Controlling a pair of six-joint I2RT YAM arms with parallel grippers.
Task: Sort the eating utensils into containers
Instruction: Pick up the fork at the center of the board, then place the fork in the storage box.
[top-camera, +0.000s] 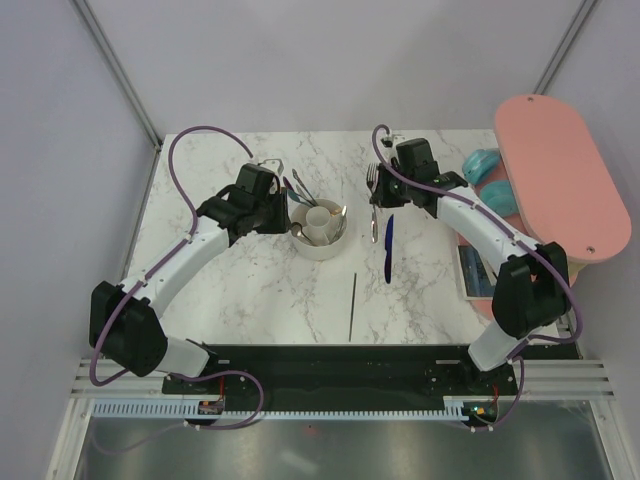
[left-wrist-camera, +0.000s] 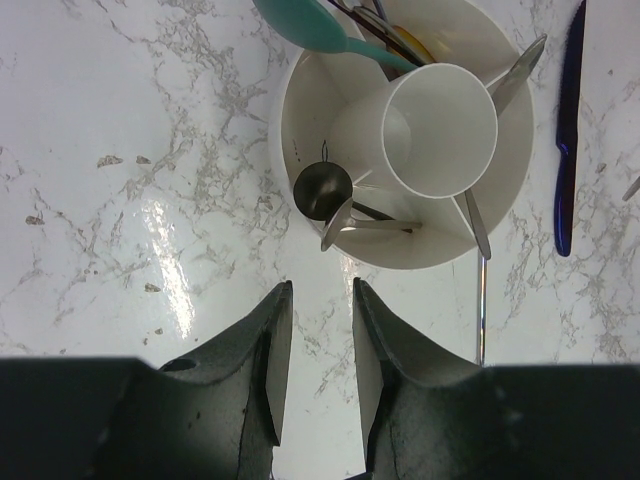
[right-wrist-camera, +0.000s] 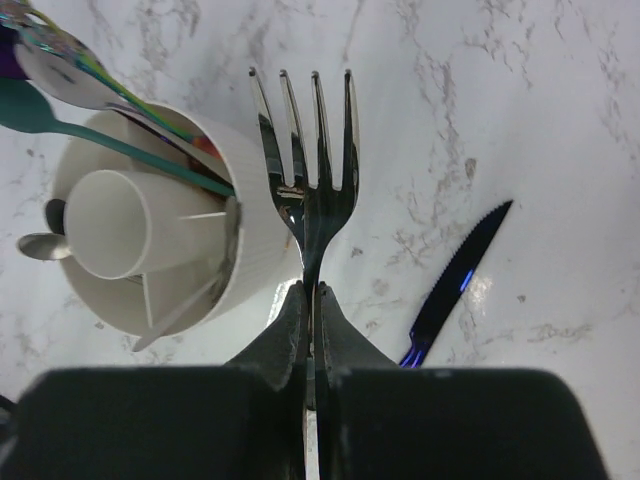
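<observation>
- Right jaws gripped a silver fork (right-wrist-camera: 305, 200), tines upward, centre frame; white holder (right-wrist-camera: 255, 270) just left of it
- Left jaws stood parted, empty, bottom centre, above the tabletop (left-wrist-camera: 130, 200); holder upper centre, a spoon (left-wrist-camera: 322, 190) inside

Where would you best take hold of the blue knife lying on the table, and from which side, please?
Take the blue knife at its smooth handle half, away from the serrated blade. It lies flat on the table, touching nothing else, so come straight down from above, jaws across its narrow width.
</observation>
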